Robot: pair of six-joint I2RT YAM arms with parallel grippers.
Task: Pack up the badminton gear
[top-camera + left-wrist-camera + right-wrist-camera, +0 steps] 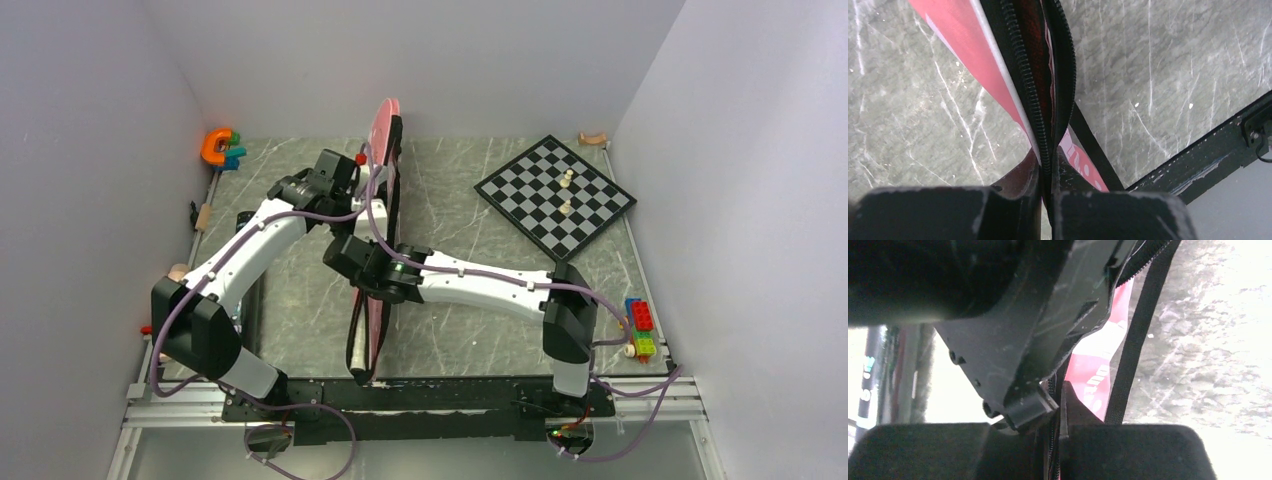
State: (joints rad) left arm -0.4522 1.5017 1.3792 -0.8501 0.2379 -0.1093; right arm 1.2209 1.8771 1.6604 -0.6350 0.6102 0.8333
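- Now left gripper (pixel 1047 194) is clenched on zip (pixel 1023 75) of bag (pixel 960 37); right gripper (pixel 1057 437) clamps the same edge, nearer the bases.
- Bag stands on edge on table (pixel 480 330), between the arms.
- Risk: an uneven pull could topple bag or slip the edge free.
- Left wrist and top views both show zip gaping; top view alone shows bag standing.

Plain pale walls (pixel 90 120) close in the left, back and right of the frame. The surface (pixel 460 200) is grey-green marble with pale veins, edged at the bottom by aluminium rails (pixel 170 408). Light falls soft and even.
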